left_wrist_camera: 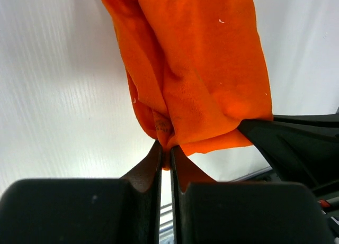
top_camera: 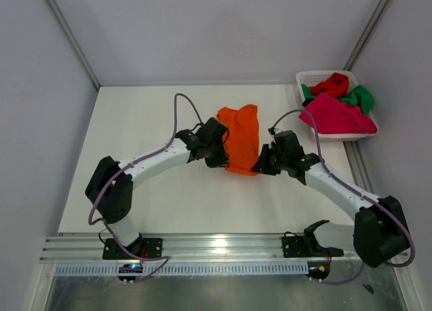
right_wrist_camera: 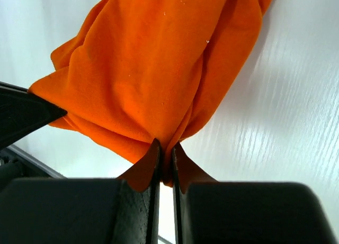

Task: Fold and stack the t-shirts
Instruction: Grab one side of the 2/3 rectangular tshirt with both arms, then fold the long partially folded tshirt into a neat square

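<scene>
Two near corners of the orange shirt [top_camera: 241, 135], lying in the middle of the table [top_camera: 148, 122], are clenched one each in my left hand [left_wrist_camera: 166, 150] and right hand [right_wrist_camera: 165, 148], held apart so that, I judge, the hem lifts evenly for a fold.

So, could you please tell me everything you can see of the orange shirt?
The orange shirt is plain bright orange, soft knit-looking cloth, folded lengthwise into a narrow, wrinkled band. It lies mid-table between the two arms, running away from them. Its near corners are each pinched: one by the left hand, the other by the right hand, and the cloth bunches into creases at both pinches. No print or label can be made out.
</scene>
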### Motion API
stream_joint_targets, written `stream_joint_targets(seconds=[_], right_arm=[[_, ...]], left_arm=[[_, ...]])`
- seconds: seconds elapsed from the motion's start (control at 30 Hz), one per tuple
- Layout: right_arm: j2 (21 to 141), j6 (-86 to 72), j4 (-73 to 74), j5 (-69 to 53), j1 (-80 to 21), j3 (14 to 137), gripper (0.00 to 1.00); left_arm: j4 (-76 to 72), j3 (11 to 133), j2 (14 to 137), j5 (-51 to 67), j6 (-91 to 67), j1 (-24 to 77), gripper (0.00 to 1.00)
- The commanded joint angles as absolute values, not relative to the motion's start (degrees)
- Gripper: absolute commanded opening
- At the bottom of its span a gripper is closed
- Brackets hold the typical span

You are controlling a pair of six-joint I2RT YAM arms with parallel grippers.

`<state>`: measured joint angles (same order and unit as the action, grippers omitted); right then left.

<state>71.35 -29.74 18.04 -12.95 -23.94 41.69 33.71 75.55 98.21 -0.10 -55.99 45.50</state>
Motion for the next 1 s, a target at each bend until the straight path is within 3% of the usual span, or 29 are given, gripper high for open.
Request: stream_joint_targets(seconds=[0.0,0.3,0.4,0.87,0.97], right_arm=[[67.9,-29.4,25.5,-10.4,-23.6,38.9,0.06],[72.7,-28.0,24.6,-6.7,-23.6,43.1,0.06],[77.5,-25.6,25.8,-4.7,-23.6,51.5,0.06],[95.7,-21.0,29.5,-3.0,-19.7,76.5,0.06],[100.1,-20.3,31.0,-2.9,-18.6,81.5,0.06]], left_arm=[[39.7,75.2,94.7,-1.8,-56.0,45.2,0.00],[46.0,87.6,102.3,-6.0,-51.1,45.1,0.00],[49.7,96.0,106.1,-6.9,-49.3,44.4,0.00],[53.8,110.5,113.8,-6.6,-43.4,36.7,0.00],[55.6,118.1,118.7,-5.5,-41.7,34.6,0.00]])
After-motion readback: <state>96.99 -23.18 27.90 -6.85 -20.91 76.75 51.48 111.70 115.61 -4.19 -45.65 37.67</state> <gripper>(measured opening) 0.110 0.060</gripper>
